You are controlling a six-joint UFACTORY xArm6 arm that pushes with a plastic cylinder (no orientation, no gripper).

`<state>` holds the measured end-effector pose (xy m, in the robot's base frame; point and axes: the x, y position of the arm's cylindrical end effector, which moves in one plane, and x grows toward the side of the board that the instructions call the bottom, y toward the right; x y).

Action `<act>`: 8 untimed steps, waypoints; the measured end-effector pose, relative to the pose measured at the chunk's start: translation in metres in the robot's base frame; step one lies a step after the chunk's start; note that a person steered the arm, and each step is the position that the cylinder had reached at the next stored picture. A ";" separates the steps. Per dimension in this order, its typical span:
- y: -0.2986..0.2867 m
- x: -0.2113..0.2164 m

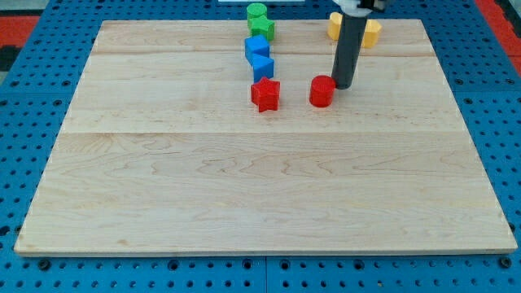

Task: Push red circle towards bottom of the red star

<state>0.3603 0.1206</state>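
The red circle (322, 91) sits on the wooden board in the upper middle. The red star (265, 94) lies to its left, a short gap apart, at about the same height in the view. My tip (343, 85) is down at the red circle's upper right edge, touching or nearly touching it. The dark rod rises from there toward the view's top.
Two blue blocks (259, 55) stand in a column just above the red star, with two green blocks (260, 22) above them. Yellow blocks (368, 30) lie at the view's top right, partly behind the rod. The board (244, 187) ends in a blue pegboard surround.
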 end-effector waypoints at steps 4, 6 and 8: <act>-0.035 -0.022; -0.051 0.017; -0.037 0.052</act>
<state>0.4127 0.0840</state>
